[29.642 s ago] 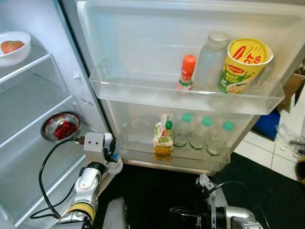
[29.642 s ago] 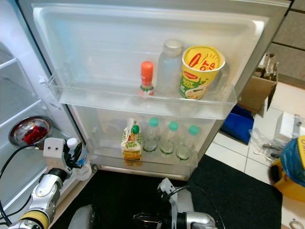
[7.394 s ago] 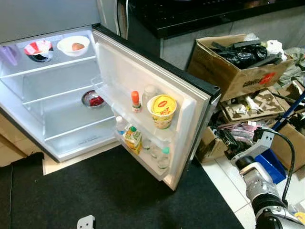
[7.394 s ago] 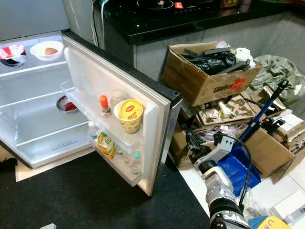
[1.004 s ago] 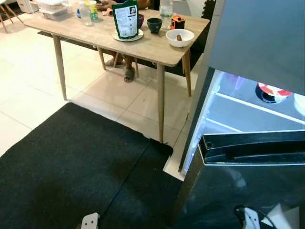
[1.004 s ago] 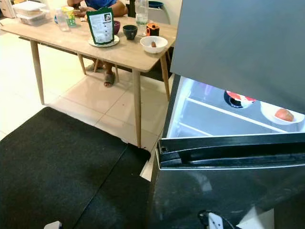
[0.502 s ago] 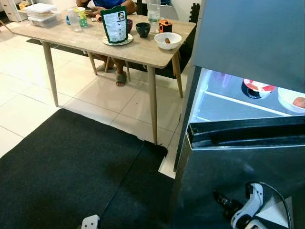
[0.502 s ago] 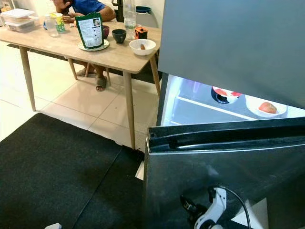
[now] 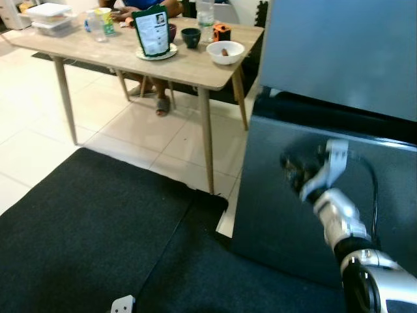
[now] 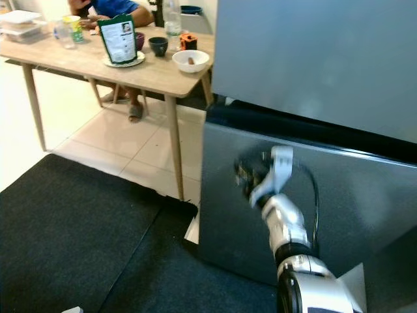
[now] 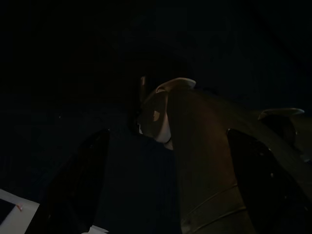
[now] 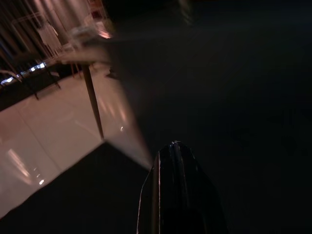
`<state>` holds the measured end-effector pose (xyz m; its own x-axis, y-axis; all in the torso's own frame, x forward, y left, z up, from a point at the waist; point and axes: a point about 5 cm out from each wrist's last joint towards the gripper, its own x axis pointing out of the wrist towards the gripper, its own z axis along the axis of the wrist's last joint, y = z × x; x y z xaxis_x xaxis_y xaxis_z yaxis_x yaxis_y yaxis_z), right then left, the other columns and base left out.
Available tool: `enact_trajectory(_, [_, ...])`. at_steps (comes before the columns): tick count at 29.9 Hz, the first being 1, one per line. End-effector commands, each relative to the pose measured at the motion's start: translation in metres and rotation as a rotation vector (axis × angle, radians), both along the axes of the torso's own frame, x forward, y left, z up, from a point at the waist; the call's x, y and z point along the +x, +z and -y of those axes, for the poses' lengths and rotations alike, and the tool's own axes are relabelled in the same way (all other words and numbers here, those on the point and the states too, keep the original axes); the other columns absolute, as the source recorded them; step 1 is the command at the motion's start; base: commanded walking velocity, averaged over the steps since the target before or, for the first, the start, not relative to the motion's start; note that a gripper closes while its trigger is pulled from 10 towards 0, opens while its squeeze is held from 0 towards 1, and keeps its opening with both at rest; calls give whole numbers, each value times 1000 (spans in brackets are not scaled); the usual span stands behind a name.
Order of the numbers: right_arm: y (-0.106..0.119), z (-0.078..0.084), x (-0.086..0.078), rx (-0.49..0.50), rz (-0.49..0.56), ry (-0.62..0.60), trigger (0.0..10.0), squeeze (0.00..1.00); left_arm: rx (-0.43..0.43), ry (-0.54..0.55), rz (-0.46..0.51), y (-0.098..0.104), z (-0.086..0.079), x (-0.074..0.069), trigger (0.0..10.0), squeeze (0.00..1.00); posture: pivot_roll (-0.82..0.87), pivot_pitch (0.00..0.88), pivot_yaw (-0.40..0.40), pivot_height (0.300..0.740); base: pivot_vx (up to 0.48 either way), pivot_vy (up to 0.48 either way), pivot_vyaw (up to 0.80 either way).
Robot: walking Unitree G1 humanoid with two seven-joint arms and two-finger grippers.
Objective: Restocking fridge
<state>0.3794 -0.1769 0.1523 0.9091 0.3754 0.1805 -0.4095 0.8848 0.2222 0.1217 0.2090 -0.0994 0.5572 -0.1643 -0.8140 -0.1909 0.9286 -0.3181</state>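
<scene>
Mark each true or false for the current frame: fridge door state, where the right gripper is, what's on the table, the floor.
1. The lower fridge door is shut. True.
2. The right gripper is raised against the front of that door. True.
3. The white bowl sits on the black mat. False: it sits on the wooden table, near the corner closest to the fridge.
4. The green pouch lies flat on the table. False: it stands upright on a round plate.
5. The black mat covers the floor in front of the fridge. True.
</scene>
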Motion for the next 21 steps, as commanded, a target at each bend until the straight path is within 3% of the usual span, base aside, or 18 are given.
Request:
enact_trajectory(1, [-10,0,-3,-6,-30,-6,10000,0,-6,8,-29,-3,0,-10,10000,0,-57,142,-25,740,0,0,0])
enact_trajectory(2, [-20,-8,-8,-16,-57,51,10000,0,-8,13,-29,-3,0,-10,10000,0,-57,144,-28,740,0,0,0])
enact_trajectory(3, [-62,-24,-30,-62,-191,199,10000,0,-13,17,-32,-4,1,-13,10000,0,-63,145,-30,740,0,0,0])
enact_trajectory(6, [-82,-30,-43,-87,-255,261,10000,0,-15,16,-34,-4,2,-14,10000,0,-63,145,-30,740,0,0,0])
enact_trajectory(9, [-150,-33,-96,-215,-515,332,10000,0,-18,14,-35,-5,4,-13,10000,0,-70,145,-31,740,0,0,0])
enact_trajectory(10, [-168,-29,-113,-244,-603,314,10000,0,-19,14,-34,-5,4,-13,10000,0,-70,145,-31,740,0,0,0])
enact_trajectory(11, [-168,-29,-113,-244,-603,314,10000,0,-19,14,-34,-5,4,-13,10000,0,-70,145,-31,740,0,0,0])
enact_trajectory(14, [-203,-8,-151,-301,-807,158,10000,0,-18,11,-28,-4,5,-10,10000,0,-77,145,-32,740,0,0,0])
enact_trajectory(15, [-203,-8,-151,-301,-807,158,10000,0,-18,11,-28,-4,5,-10,10000,0,-77,145,-32,740,0,0,0])
enact_trajectory(17, [-224,16,-185,-328,-959,7,10000,0,-7,4,-21,-3,5,-7,10000,0,-79,145,-31,740,0,0,0])
enact_trajectory(21, [-239,37,-220,-350,-1095,-119,10000,0,14,-1,-6,-1,2,0,10000,0,-79,147,-26,740,0,0,0])
